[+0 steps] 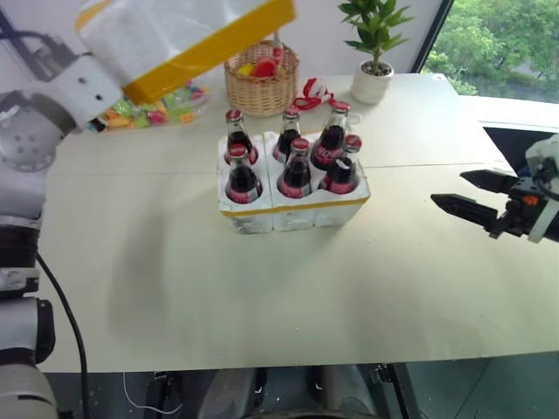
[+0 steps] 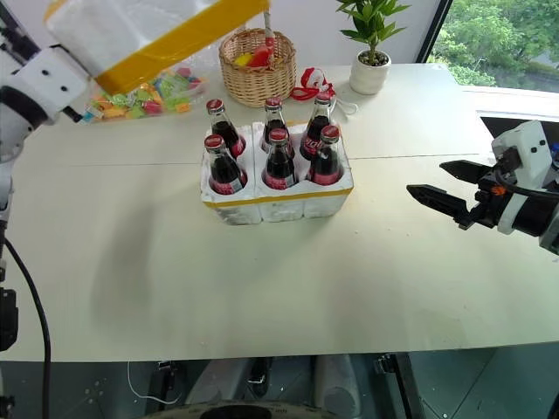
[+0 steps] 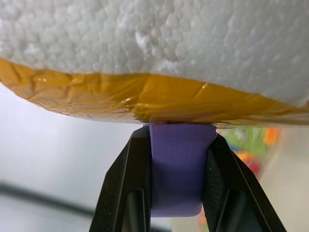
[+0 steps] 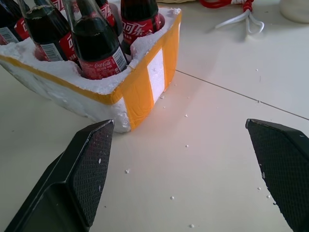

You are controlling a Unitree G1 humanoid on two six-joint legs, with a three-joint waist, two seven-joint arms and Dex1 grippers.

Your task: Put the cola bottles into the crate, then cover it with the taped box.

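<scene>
Six cola bottles (image 1: pixel 293 157) fill our crate (image 1: pixel 293 209); left jaws pinch the taped box's (image 1: pixel 188 39) purple tab toward the desk's far-left corner, right jaws gape empty.

From my seat the taped box (image 3: pixel 159 38) is grainy white foam with wrinkled glossy yellow tape. Same beady foam on the crate (image 4: pixel 72 92). Bottles (image 1: pixel 295 170) look like shiny glass, the basket (image 1: pixel 261 83) woven wicker, the table (image 1: pixel 262 288) matt and smooth.
</scene>
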